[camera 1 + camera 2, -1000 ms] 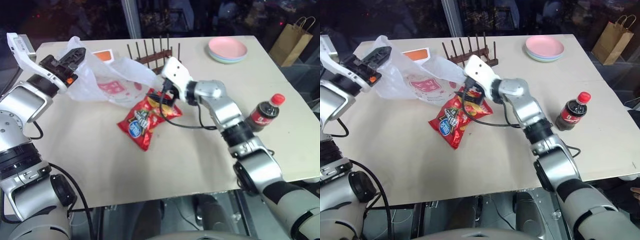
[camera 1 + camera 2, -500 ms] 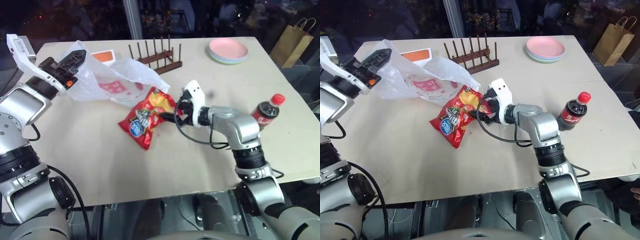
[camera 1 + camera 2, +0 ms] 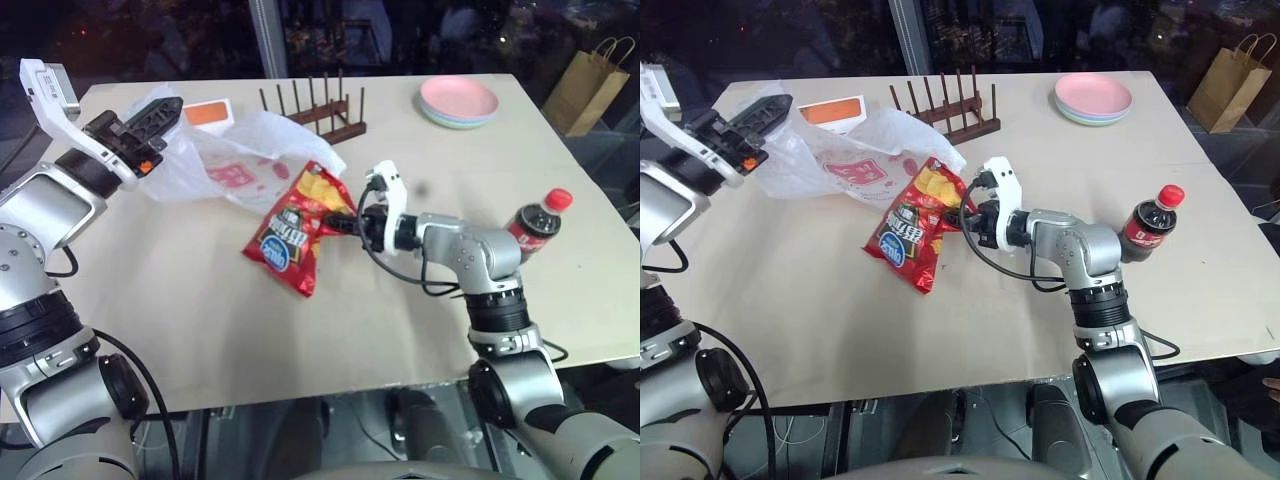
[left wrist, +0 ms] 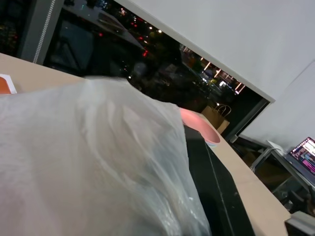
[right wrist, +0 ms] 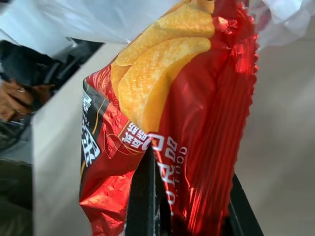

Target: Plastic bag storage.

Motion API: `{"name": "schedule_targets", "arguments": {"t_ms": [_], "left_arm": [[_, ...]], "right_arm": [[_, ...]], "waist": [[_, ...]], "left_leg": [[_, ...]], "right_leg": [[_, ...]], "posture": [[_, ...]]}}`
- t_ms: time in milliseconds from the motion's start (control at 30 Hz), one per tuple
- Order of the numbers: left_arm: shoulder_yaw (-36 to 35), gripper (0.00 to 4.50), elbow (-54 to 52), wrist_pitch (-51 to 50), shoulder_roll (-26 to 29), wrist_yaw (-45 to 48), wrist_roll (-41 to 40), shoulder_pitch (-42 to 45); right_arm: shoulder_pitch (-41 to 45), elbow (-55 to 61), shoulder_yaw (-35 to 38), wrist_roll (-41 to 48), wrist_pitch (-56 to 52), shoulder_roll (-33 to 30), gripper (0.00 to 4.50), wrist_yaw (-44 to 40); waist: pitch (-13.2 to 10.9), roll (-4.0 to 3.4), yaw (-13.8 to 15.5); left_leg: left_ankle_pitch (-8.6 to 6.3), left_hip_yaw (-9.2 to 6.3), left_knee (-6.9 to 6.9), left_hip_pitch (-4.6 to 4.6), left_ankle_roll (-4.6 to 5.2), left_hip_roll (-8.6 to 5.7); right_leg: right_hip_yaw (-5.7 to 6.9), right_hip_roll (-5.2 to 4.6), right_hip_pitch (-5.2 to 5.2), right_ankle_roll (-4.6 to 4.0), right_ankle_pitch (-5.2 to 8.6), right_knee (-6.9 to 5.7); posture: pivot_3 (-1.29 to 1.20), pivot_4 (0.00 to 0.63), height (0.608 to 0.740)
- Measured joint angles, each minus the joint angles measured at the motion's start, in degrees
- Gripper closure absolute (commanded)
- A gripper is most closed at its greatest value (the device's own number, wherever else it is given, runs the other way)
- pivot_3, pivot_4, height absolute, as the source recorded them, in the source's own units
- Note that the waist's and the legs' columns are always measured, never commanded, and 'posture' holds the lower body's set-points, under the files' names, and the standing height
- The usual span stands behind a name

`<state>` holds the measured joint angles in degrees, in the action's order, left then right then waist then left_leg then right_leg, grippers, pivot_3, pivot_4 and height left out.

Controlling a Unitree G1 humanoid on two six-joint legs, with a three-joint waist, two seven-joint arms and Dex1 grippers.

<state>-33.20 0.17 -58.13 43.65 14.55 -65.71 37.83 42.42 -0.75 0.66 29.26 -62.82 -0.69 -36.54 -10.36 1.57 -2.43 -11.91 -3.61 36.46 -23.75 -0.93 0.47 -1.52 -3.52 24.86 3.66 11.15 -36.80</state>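
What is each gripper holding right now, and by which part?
The left gripper holds the plastic bag by its upper edge. The right gripper is shut on the red chip packet at its side edge.

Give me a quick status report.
Left pincer shut on translucent white plastic bag, mouth lifted. Right pincer shut on red foil chip packet. Nothing in the way.

A red chip packet lies mid-surface; behind it a wooden rack, pink plates; to its right a cola bottle.
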Motion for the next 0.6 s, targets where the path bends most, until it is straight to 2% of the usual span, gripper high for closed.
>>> {"name": "schedule_targets", "arguments": {"t_ms": [167, 300, 467, 600], "left_arm": [[0.7, 4.50, -0.4, -0.5, 2.3, 3.4, 1.3, -1.2], [0.5, 4.50, -2.6, -3.0, 3.1, 5.4, -0.6, -2.8], [-1.4, 4.50, -6.3, -5.9, 4.8, 6.4, -5.0, -6.3], [-2.7, 4.50, -6.5, -6.0, 5.6, 5.5, -6.1, -6.8]], "right_arm": [[-0.2, 1.8, 5.2, 7.4, -5.7, 4.0, 4.44, 3.1], [1.6, -1.1, 6.7, 9.4, -7.1, 7.7, 4.44, 6.3], [4.7, -11.8, 8.6, 11.0, -6.2, 8.0, 4.44, 8.4], [5.7, -14.3, 9.2, 13.3, -6.8, 8.0, 4.44, 8.1]], "waist": [[0.0, 0.00, -0.1], [0.0, -0.01, -0.2], [0.0, -0.01, 0.0], [0.0, -0.02, -0.1]], "left_leg": [[0.00, 0.01, 0.00, 0.01, 0.00, 0.03], [0.00, 0.01, 0.00, 0.02, 0.00, 0.06], [0.00, 0.02, 0.00, 0.00, 0.00, 0.06], [0.00, 0.02, 0.00, 0.00, 0.00, 0.07]], "right_leg": [[-0.01, 0.03, 0.00, 0.00, 0.00, -0.01], [0.00, 0.06, 0.01, 0.00, 0.00, -0.01], [0.00, 0.05, 0.00, 0.00, 0.01, 0.02], [0.00, 0.06, 0.00, 0.00, 0.01, 0.02]], "posture": [[0.00, 0.150, 0.740], [0.00, 0.150, 0.740], [0.00, 0.150, 0.740], [0.00, 0.150, 0.740]]}}
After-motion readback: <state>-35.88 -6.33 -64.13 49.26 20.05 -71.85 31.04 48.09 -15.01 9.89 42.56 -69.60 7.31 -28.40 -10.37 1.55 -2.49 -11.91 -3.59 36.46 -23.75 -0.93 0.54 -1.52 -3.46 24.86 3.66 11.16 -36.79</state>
